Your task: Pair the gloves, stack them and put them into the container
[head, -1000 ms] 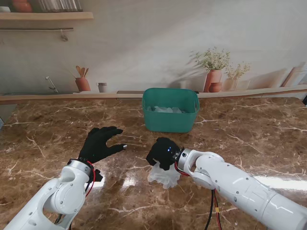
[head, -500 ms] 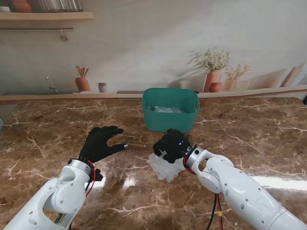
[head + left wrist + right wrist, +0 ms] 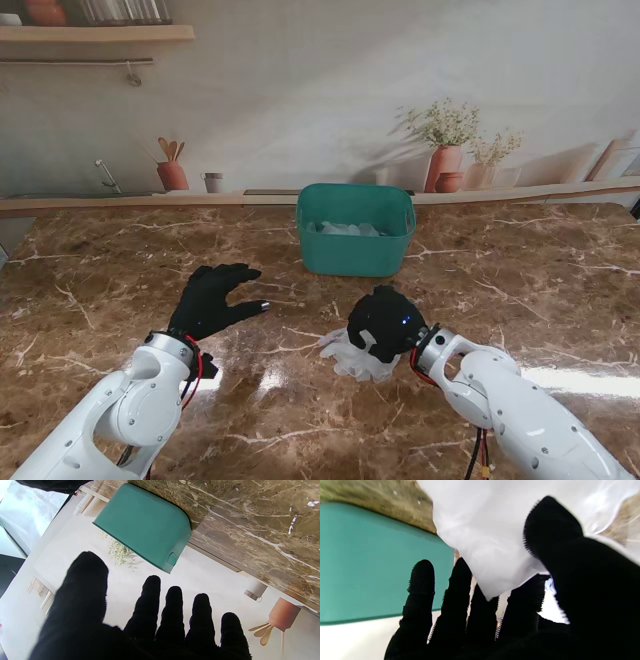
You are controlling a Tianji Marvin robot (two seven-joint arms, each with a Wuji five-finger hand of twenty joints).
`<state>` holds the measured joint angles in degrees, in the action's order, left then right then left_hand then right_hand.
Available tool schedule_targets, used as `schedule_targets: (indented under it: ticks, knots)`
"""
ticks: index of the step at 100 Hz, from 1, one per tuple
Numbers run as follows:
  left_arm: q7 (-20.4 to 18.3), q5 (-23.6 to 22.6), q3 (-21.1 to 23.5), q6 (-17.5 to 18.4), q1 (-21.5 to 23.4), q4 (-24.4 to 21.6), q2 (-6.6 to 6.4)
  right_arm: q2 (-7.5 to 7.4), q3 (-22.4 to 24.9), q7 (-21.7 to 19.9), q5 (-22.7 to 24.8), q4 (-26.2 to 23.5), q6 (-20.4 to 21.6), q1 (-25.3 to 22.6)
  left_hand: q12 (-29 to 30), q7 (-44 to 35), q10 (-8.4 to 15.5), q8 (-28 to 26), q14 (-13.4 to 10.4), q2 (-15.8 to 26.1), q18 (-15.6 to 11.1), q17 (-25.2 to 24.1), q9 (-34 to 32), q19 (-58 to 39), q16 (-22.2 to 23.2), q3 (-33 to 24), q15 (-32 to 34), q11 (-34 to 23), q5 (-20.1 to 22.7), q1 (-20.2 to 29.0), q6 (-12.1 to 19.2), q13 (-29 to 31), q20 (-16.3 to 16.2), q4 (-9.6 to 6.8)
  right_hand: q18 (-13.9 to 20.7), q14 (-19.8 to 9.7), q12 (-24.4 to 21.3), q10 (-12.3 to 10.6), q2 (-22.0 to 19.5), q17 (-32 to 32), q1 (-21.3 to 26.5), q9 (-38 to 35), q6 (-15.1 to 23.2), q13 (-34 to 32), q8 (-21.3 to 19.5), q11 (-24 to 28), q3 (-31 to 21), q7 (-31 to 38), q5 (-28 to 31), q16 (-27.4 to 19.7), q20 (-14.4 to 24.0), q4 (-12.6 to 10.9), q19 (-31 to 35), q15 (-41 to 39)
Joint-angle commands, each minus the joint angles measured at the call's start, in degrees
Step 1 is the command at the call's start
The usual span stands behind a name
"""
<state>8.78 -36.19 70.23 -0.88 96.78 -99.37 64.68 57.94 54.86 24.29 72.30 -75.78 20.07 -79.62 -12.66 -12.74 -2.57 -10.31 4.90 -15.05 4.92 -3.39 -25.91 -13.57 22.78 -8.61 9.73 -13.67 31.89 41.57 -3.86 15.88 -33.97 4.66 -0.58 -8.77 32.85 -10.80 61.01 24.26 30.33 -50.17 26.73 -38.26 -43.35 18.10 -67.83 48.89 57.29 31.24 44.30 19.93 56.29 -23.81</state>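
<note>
While opening over gloves (image 3: 362, 357), right hand (image 3: 384, 322) stays low.

A brown marbled bench (image 3: 120, 280) filled the stand's view. Toward eleven o'clock, a terracotta jar of wooden utensils (image 3: 172, 172) stood beside a small grey cup (image 3: 212, 182). Toward one o'clock stood a terracotta vase of pale flowers (image 3: 444, 160), and a wooden shelf (image 3: 95, 33) ran along the upper wall.

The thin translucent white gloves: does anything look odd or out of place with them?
Nothing is damaged. The thin translucent white gloves lie crumpled at the right hand, not stacked flat, short of the teal plastic container.
</note>
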Motion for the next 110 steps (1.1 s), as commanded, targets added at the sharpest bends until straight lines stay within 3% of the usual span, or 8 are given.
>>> schedule_targets:
  ticks: [1, 24, 38, 53, 70, 86, 94, 110]
  knots:
    - [0.3, -0.1, -0.4, 0.1, 0.0, 0.2, 0.16, -0.38, 1.4, -2.5, -0.6, -0.4, 0.7, -1.9, 0.5, -0.6, 1.9, -0.4, -3.1, 1.6, -0.3, -0.7, 1.2, 0.4, -0.5, 1.7, -1.9, 1.0, 1.2, 1.0, 1.6, -1.7, -0.3, -1.42, -0.5, 0.3, -4.8, 2.4, -0.7, -3.1, -1.8, 5.8, 1.9, 5.6, -0.7, -3.7, -1.5, -0.8, -0.9, -3.7, -0.6, 0.7, -3.9, 3.1]
    - [0.3, 0.0, -0.5, 0.1, 0.0, 0.2, 0.17, -0.31, 5.4, -12.4, -4.0, -2.9, 5.8, -4.1, 0.5, -0.6, 2.1, -0.4, -3.1, 1.5, -0.2, -0.7, 1.0, 0.3, -0.5, 1.8, -1.8, 0.9, 1.2, 1.0, 1.6, -1.7, -0.4, -1.42, -3.7, 4.1, -16.8, 6.1, -2.0, -7.9, -10.5, 16.6, -2.5, 14.0, 1.2, -10.2, 1.9, -3.6, -4.2, -14.5, -7.3, 1.3, -16.4, 13.5]
    - [0.0, 0.0, -0.6, 0.1, -0.1, 0.1, 0.12, -0.77, 4.3, -14.9, -3.5, -2.9, 6.5, -3.0, 0.5, -0.5, 2.1, -0.3, -3.1, 1.6, -0.1, -0.7, 1.1, 0.3, -0.5, 2.0, -1.8, 1.0, 1.2, 1.0, 1.5, -1.7, -0.4, -1.42, -5.1, 5.2, -21.4, 6.6, 3.2, -5.5, -10.7, 17.8, -3.9, 12.2, -0.9, -11.1, -1.2, -6.3, -2.9, -18.0, -10.1, 0.5, -16.6, 15.5]
    - [-0.2, 0.0, -0.4, 0.2, -0.1, 0.1, 0.08, -1.46, 1.3, -14.0, -1.0, -1.4, 6.1, -0.8, 0.6, -0.4, 2.0, -0.3, -3.0, 1.7, 0.0, -0.8, 1.1, 0.4, -0.5, 2.2, -1.9, 1.1, 1.1, 1.0, 1.4, -1.7, -0.4, -1.44, -4.4, 7.3, -21.8, 7.4, 4.2, 0.7, -5.7, 16.6, -6.0, 2.8, -6.1, -7.6, -4.3, -10.5, -8.5, -17.3, -11.8, -8.4, -11.8, 13.0]
    - [-0.4, -0.1, -0.3, 0.3, 0.0, 0.0, 0.03, -1.82, -2.7, -11.0, -0.2, 1.9, 4.5, 1.8, 0.6, -0.3, 1.8, -0.2, -2.8, 1.8, -0.1, -0.9, 1.3, 0.6, -0.6, 2.5, -1.9, 1.2, 0.9, 1.0, 1.3, -1.8, -0.4, -1.49, 1.9, 1.3, -11.8, 2.6, 1.8, 12.2, 0.2, 3.6, -8.4, -14.6, -7.9, 1.5, -4.1, -12.8, -13.2, -8.2, -13.7, -9.2, -2.1, 5.0]
    - [-0.6, 0.1, -0.3, 0.3, 0.1, -0.1, 0.01, -1.75, -5.5, -5.1, -0.2, 4.9, 3.3, 3.3, 0.6, -0.2, 1.9, -0.2, -2.8, 1.9, -0.1, -0.9, 1.2, 0.7, -0.6, 2.8, -2.0, 1.2, 0.9, 1.0, 1.3, -1.9, -0.4, -1.52, 3.5, 0.2, -1.7, -0.9, 1.8, 18.1, 2.3, -5.2, -8.2, -21.7, -6.3, 9.2, -4.1, -10.6, -9.8, 0.1, -14.0, -9.5, 3.4, -3.3]
    - [-0.7, 0.2, -0.3, 0.4, 0.1, -0.1, -0.01, -1.53, -6.6, -2.3, -0.7, 6.2, 3.0, 4.0, 0.7, -0.2, 1.8, -0.2, -2.8, 1.9, -0.1, -0.9, 1.3, 0.8, -0.6, 2.9, -2.0, 1.2, 0.8, 1.1, 1.3, -2.0, -0.4, -1.55, 3.1, 1.2, 5.8, -1.5, 2.6, 21.1, 6.0, -10.2, -6.7, -25.0, -2.3, 10.4, -2.0, -7.7, -6.4, 6.9, -14.4, -1.7, 6.8, -6.9]
    - [-0.6, 0.2, -0.3, 0.5, 0.1, -0.1, 0.02, -0.73, -6.6, 0.6, -2.2, 6.8, 2.5, 4.1, 0.7, -0.2, 1.9, -0.2, -3.0, 2.1, -0.1, -0.9, 1.2, 1.0, -0.6, 3.2, -2.1, 1.2, 0.8, 1.1, 1.4, -1.9, -0.5, -1.58, 1.2, 2.9, 9.9, -1.0, 2.1, 27.5, 10.0, -20.3, -3.6, -31.6, 4.5, 8.8, 0.2, -0.2, -0.6, 6.1, -14.0, -0.5, 14.7, -14.5]
